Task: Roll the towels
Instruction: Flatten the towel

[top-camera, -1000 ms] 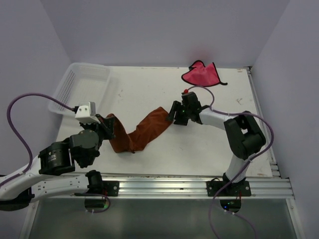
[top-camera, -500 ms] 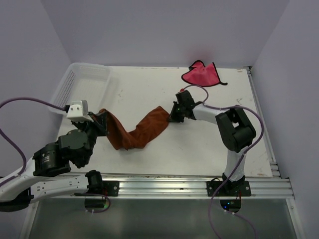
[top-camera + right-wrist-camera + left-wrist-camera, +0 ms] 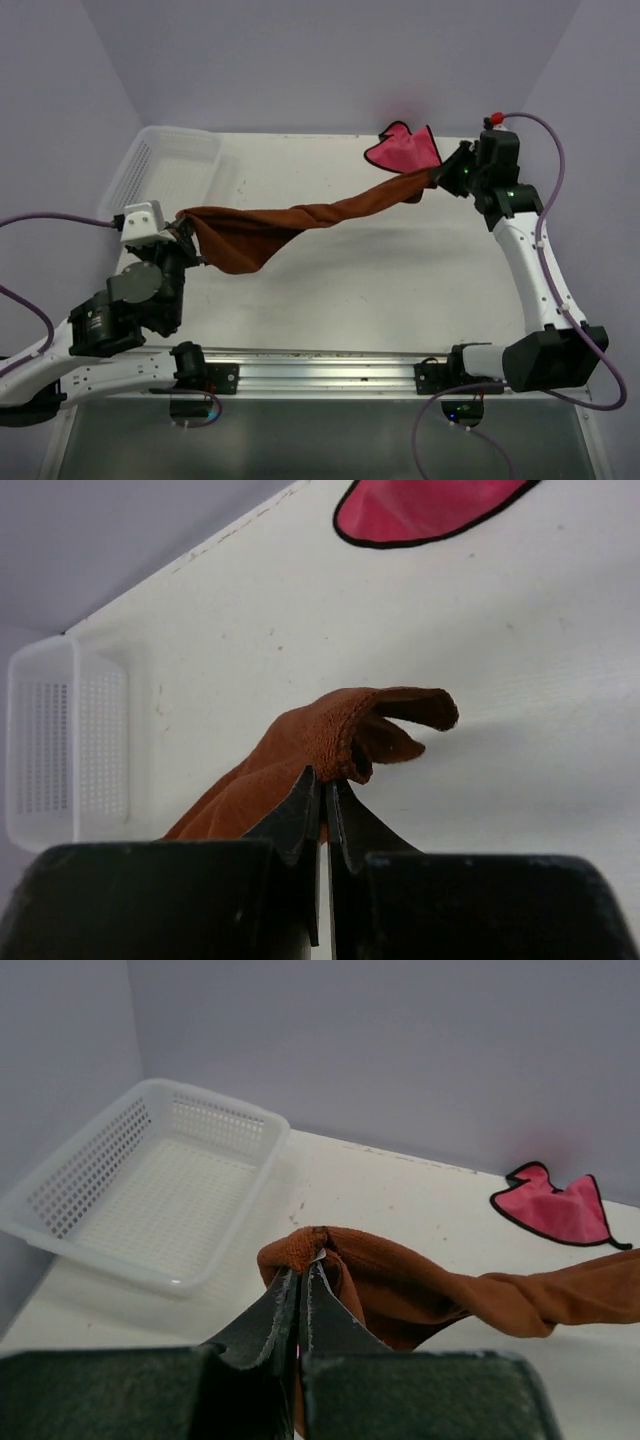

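The rust-orange towel (image 3: 300, 222) hangs stretched above the table between both grippers, sagging at its left end. My left gripper (image 3: 185, 218) is shut on its left corner (image 3: 300, 1250). My right gripper (image 3: 440, 178) is shut on the right corner (image 3: 345, 735), lifted near the back right. The pink-red towel (image 3: 402, 150) with dark edging lies flat at the back of the table (image 3: 400, 280), just behind the right gripper; it also shows as the pink towel (image 3: 555, 1208) in the left wrist view and the pink towel (image 3: 420, 505) in the right wrist view.
A white mesh basket (image 3: 165, 175) stands at the back left corner, seen as the basket (image 3: 150, 1195) ahead of the left gripper. Purple walls close the table at the back and sides. A metal rail (image 3: 380, 375) runs along the near edge.
The right gripper closed on the orange towel's right end and carried it up and to the back right. The towel went from a loose, twisted length to a taut span. The left gripper rose slightly.
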Controlling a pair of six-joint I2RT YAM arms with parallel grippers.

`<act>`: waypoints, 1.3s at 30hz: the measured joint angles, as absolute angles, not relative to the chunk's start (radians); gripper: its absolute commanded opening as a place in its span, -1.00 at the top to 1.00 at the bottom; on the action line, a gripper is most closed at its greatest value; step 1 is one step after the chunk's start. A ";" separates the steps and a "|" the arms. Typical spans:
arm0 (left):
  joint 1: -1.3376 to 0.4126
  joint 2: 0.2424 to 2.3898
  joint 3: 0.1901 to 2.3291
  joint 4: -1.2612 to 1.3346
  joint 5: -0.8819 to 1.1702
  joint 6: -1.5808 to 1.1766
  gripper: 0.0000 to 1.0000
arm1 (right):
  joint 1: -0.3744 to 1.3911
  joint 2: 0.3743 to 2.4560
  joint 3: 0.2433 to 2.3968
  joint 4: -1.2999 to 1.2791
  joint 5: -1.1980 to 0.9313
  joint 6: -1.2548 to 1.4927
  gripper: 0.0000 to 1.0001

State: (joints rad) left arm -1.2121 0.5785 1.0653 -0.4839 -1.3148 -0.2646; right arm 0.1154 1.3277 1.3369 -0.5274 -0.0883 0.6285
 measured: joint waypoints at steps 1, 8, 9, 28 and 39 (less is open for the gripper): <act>-1.212 0.584 1.047 -0.490 -1.328 -0.272 1.00 | 0.089 1.309 1.337 -0.540 -0.096 0.624 1.00; -1.212 0.716 0.978 -0.728 -1.343 -0.548 1.00 | -0.095 1.351 1.258 -0.626 -0.173 0.608 1.00; -1.212 0.733 0.965 -0.762 -1.335 -0.593 1.00 | -0.108 1.362 1.243 -0.639 -0.176 0.608 1.00; -1.085 0.874 0.691 -0.707 -1.131 -0.756 1.00 | -0.074 1.834 1.454 -0.620 -0.224 0.636 -0.16; -1.021 0.912 0.672 -0.587 -1.023 -0.691 1.00 | -0.069 1.710 1.306 -0.572 -0.103 0.601 0.32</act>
State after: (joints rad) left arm -1.0210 0.9119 0.6724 -0.5869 -1.0229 -0.6907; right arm -0.0689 1.7103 1.3064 -0.5720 -0.1032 0.6014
